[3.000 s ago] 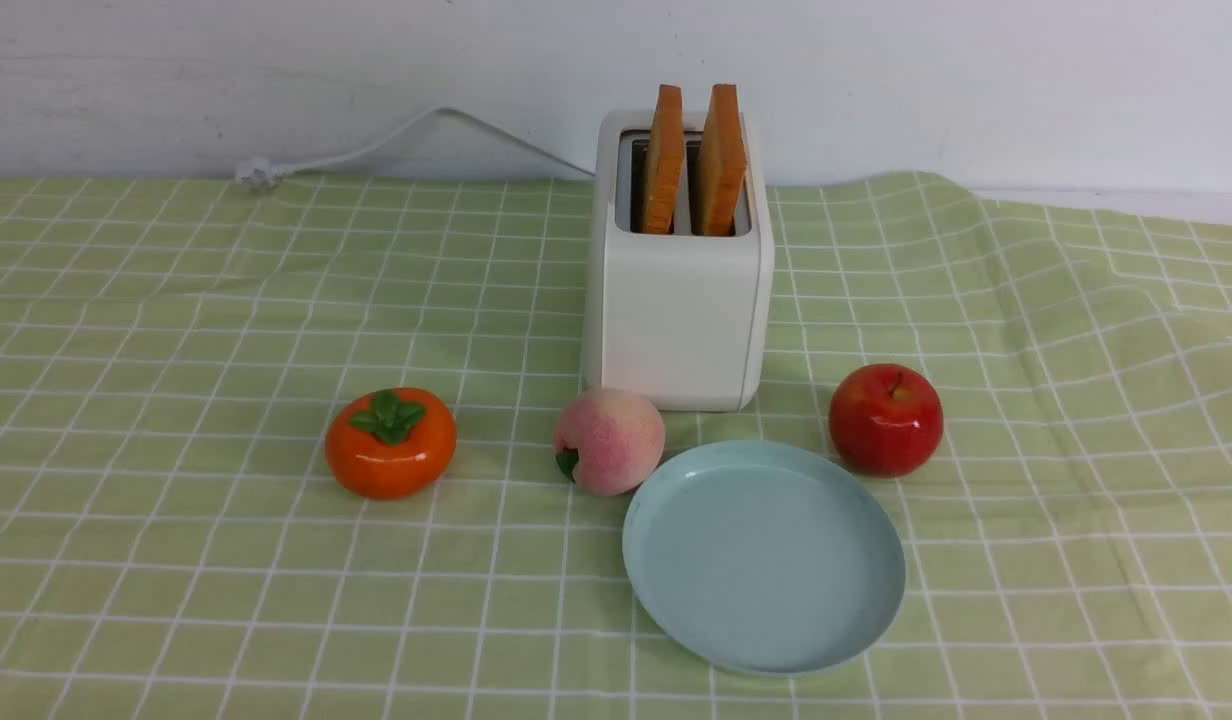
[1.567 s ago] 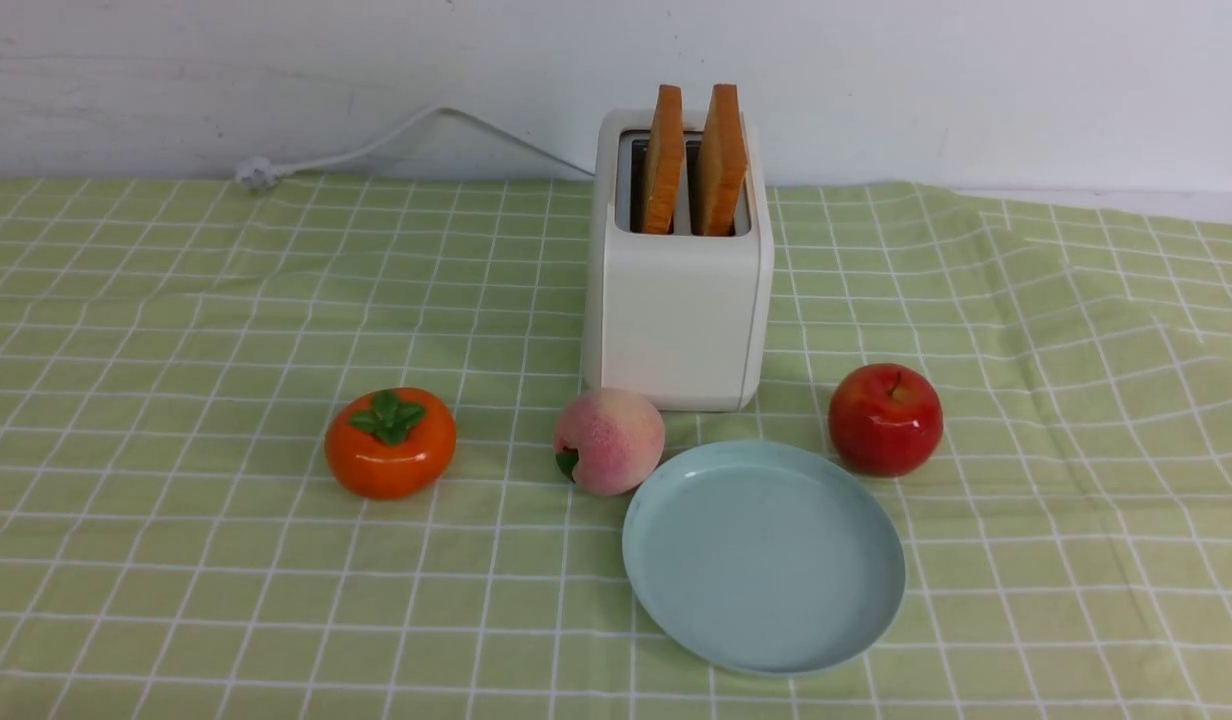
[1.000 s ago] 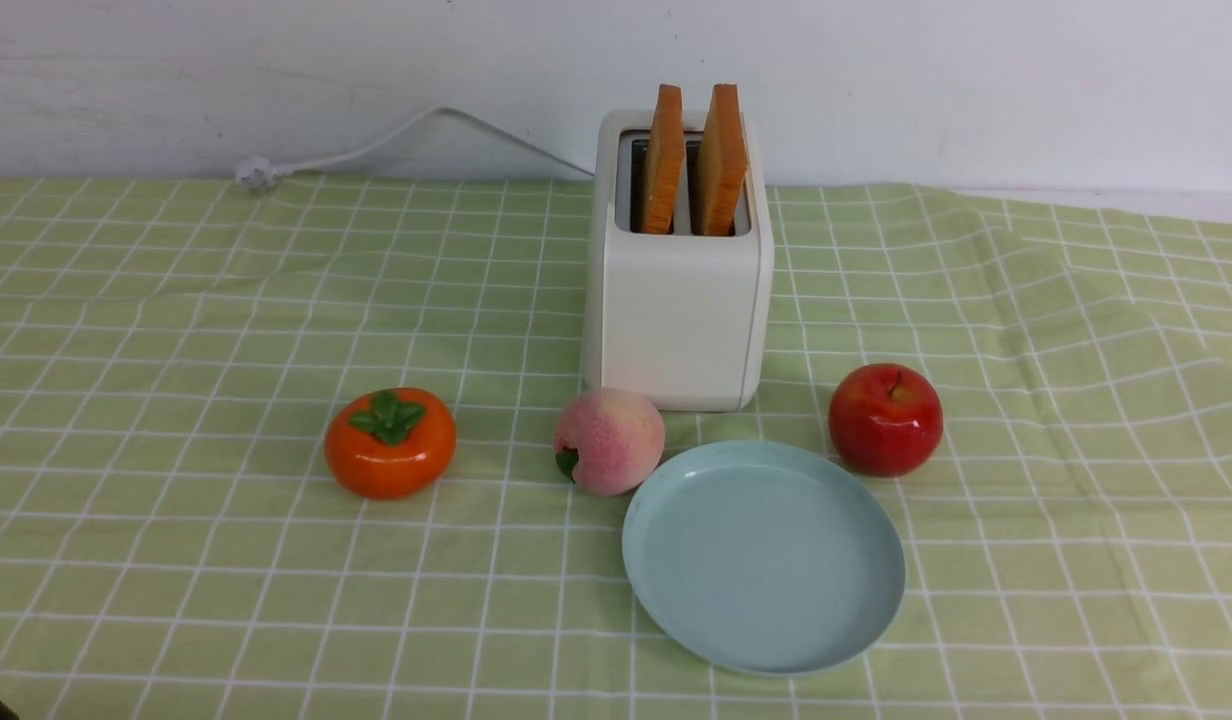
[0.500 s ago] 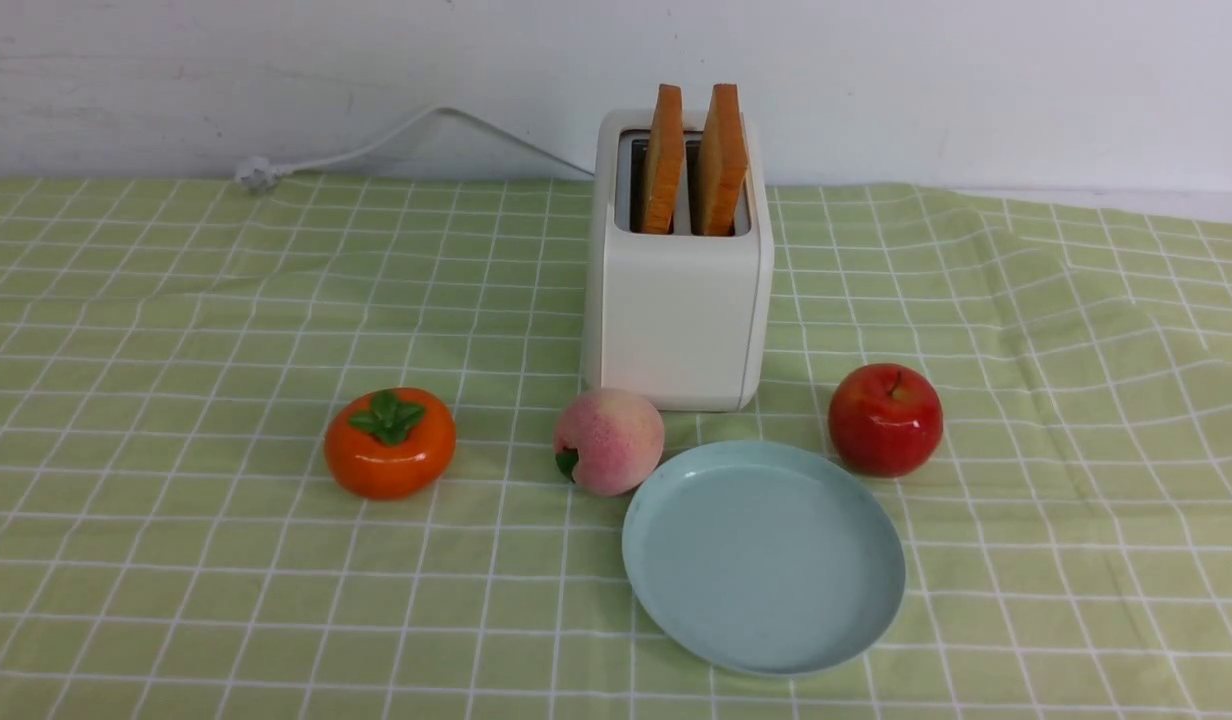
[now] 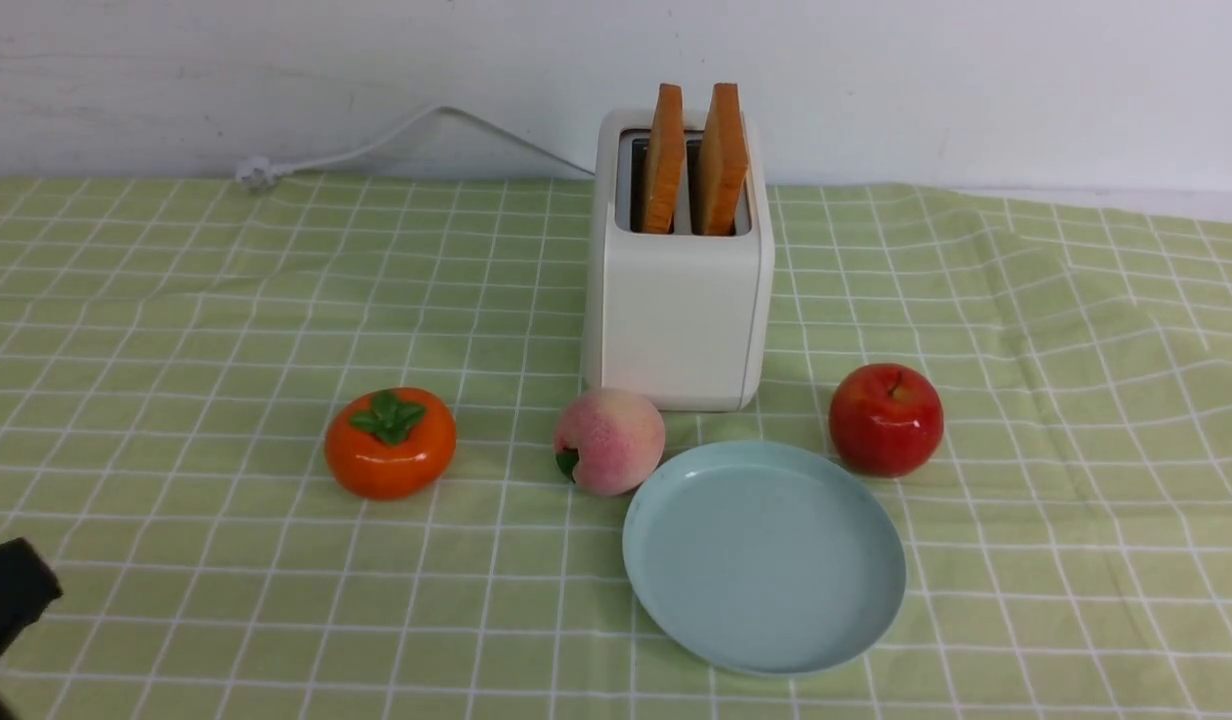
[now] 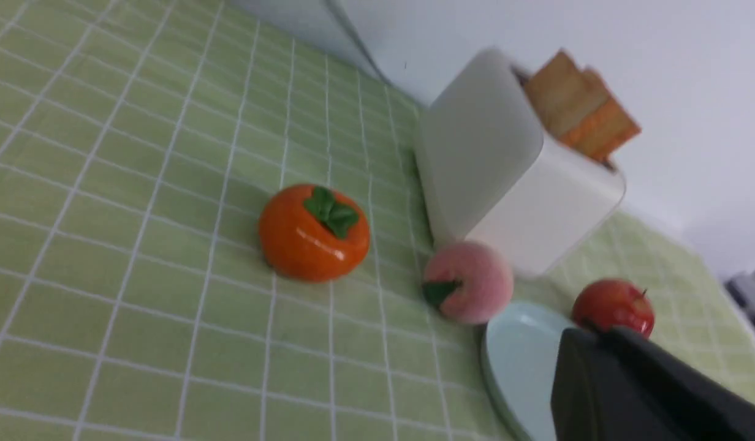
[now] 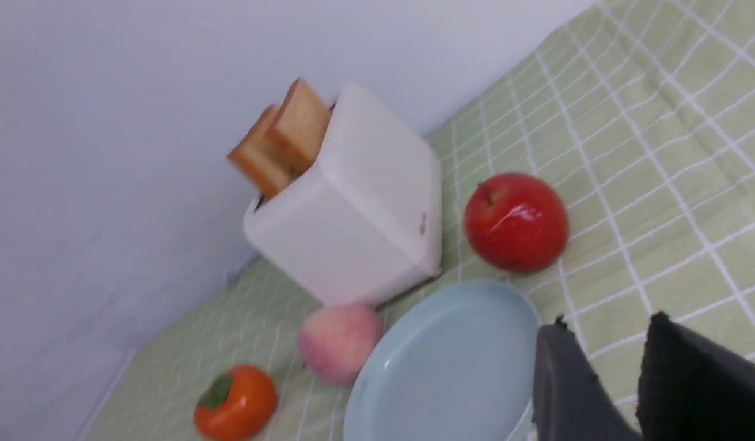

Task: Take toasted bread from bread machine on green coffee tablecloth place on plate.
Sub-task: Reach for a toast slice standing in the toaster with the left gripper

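Observation:
The bread machine (image 5: 676,310) stands upright at the back middle of the green coffee tablecloth (image 5: 176,300). Two slices of toasted bread (image 5: 663,160) (image 5: 723,160) stand in its slots, side by side. The empty plate (image 5: 766,560) lies in front of it. My left gripper (image 6: 595,335) is held up at the near left, its black fingers together and empty; a dark part of it shows in the front view (image 5: 8,598). My right gripper (image 7: 607,324) is out of the front view; its fingers are apart with cloth showing between them, near the plate's (image 7: 439,367) right side.
An orange persimmon (image 5: 390,442) sits at the left. A peach (image 5: 609,440) sits against the plate's rim in front of the bread machine. A red apple (image 5: 886,418) sits right of the plate. A white cord (image 5: 376,145) runs along the back wall. The cloth is wrinkled at the right.
My left gripper has come into the front view at the bottom left corner. The bread, bread machine, plate and fruit have not moved.

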{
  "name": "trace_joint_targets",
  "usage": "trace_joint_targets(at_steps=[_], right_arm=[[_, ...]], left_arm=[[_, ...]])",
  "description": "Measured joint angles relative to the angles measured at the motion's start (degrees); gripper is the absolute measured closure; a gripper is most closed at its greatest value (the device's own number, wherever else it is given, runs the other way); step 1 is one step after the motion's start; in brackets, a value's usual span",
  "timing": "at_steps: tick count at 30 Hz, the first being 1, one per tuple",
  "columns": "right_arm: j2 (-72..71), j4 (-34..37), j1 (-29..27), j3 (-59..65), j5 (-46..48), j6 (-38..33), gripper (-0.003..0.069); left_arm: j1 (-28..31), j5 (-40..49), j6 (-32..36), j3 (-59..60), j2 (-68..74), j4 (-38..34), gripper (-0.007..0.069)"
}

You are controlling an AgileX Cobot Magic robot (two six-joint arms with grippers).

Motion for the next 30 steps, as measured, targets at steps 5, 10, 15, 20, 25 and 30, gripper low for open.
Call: trace_joint_targets(at_steps=[5, 10, 15, 20, 25, 30], right_arm=[[9.2, -1.6, 0.2, -13.5, 16.0, -13.2, 0.0595], [16.6, -5.0, 0.2, -23.6, 25.9, -19.1, 0.0641], [25.7, -10.5, 0.2, -33.6, 32.6, -19.8, 0.0644], [33.6, -11.3, 0.2, -39.8, 33.4, -19.8, 0.0644], [39.3, -11.5, 0.2, -43.0, 33.5, -20.1, 0.0644], [43.9, -11.3, 0.2, -45.8, 33.5, -20.2, 0.0638]], left_arm=[[0.0, 4.6, 7.2, -7.8, 13.2, -0.9, 0.0638], [0.0, 5.0, 13.0, -12.0, 19.7, -5.2, 0.0638], [-0.9, 5.0, 23.9, -16.7, 26.6, -16.0, 0.0638], [-10.1, 2.3, 37.0, -23.4, 35.9, -25.6, 0.0638], [-20.0, -7.3, 41.6, -29.4, 45.2, -25.9, 0.0638], [-27.4, -16.6, 46.5, -37.4, 56.1, -25.8, 0.0638]])
